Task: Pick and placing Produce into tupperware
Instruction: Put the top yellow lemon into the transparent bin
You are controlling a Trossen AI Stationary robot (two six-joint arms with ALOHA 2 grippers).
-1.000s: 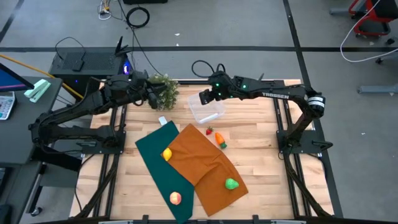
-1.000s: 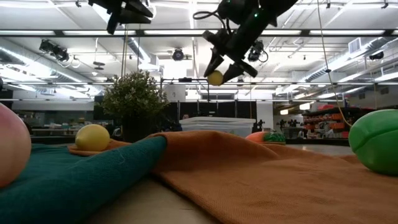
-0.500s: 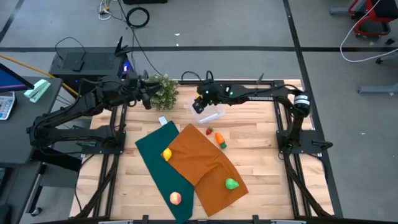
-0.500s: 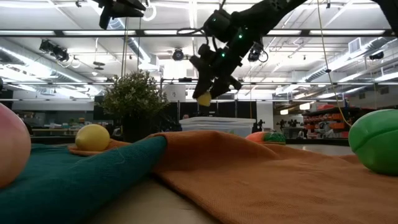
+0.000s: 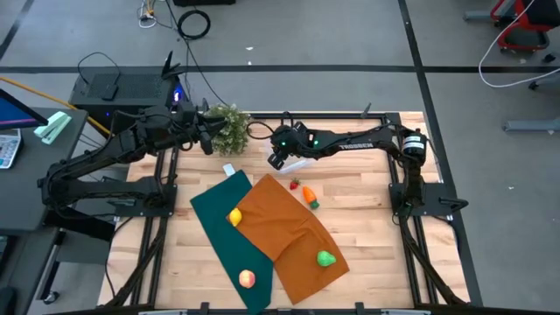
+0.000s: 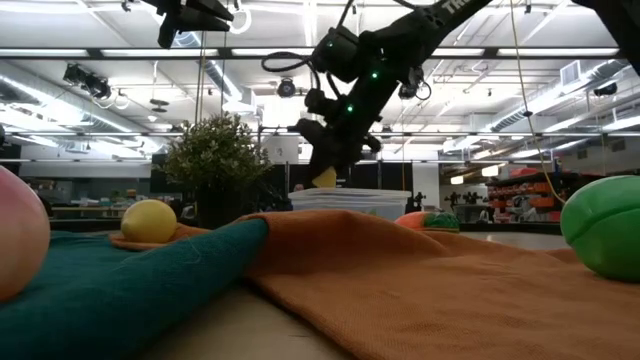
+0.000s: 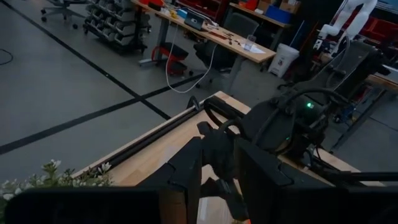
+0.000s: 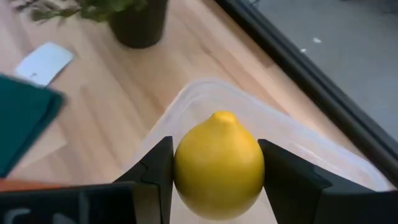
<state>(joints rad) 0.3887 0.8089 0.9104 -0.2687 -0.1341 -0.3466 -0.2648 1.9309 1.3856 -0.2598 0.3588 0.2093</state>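
My right gripper [image 5: 278, 160] hangs over the clear tupperware [image 5: 299, 163], shut on a yellow lemon [image 8: 219, 165]. In the low view the lemon [image 6: 325, 178] sits just above the box's rim [image 6: 350, 192]. More produce lies on the cloths and table: a yellow piece [image 5: 234, 216], a peach one [image 5: 248, 278], a green one [image 5: 325, 258], a red one [image 5: 295, 185] and an orange one [image 5: 311, 197]. My left gripper [image 5: 210, 138] waits raised beside the plant, open with a narrow gap and nothing in it. My right gripper pinches the lemon's two opposite sides [image 8: 180, 168] between its two fingers, across its widest part. The fingers slant downward from the table's right side. The lemon is lifted clear, its pointed tip [image 8: 222, 116] facing away from the gripper, over the tupperware's near wall [image 8: 205, 87].
A green cloth [image 5: 219, 232] lies partly under an orange cloth [image 5: 289, 232] in the table's middle. A bushy potted plant [image 5: 229, 127] stands at the far edge, left of the tupperware. A small white card [image 5: 229, 170] lies by the green cloth's far corner.
My right gripper has come down from high above the table toward the tupperware and a little toward the table's left edge, rolling its wrist as it went. The lemon has gone down with it, held between the fingers throughout.
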